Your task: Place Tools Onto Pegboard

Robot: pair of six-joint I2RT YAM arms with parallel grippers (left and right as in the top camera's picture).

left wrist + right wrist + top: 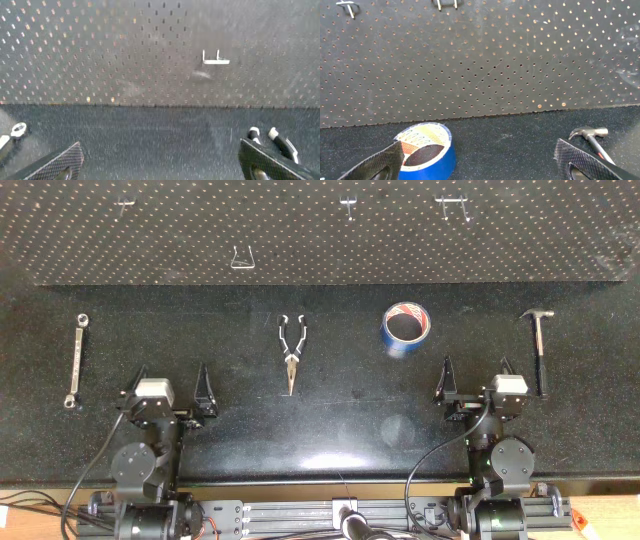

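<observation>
Four tools lie on the counter (200, 320) in a row in front of the pegboard (320, 230), which runs along the back edge. The wrench (75, 362) is near the left edge, the pliers (292, 352) mid-counter, the blue tape roll (407, 328) right of centre, and the hammer (539, 350) near the right edge. The left jaws and right jaws are open and grip nothing, toward the front edge. Metal hooks (243, 258) sit on the pegboard.

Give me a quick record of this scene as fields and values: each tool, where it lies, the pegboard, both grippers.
Wrench: silver combination wrench, lying flat, far left
Pliers: black-and-white-handled needle-nose pliers, lying centre
Tape: blue tape roll, right of centre
Hammer: black-handled hammer, far right
Pegboard: dark perforated pegboard, wire hooks bare, no tools hung
Grippers: left gripper and right gripper open, holding nothing
</observation>
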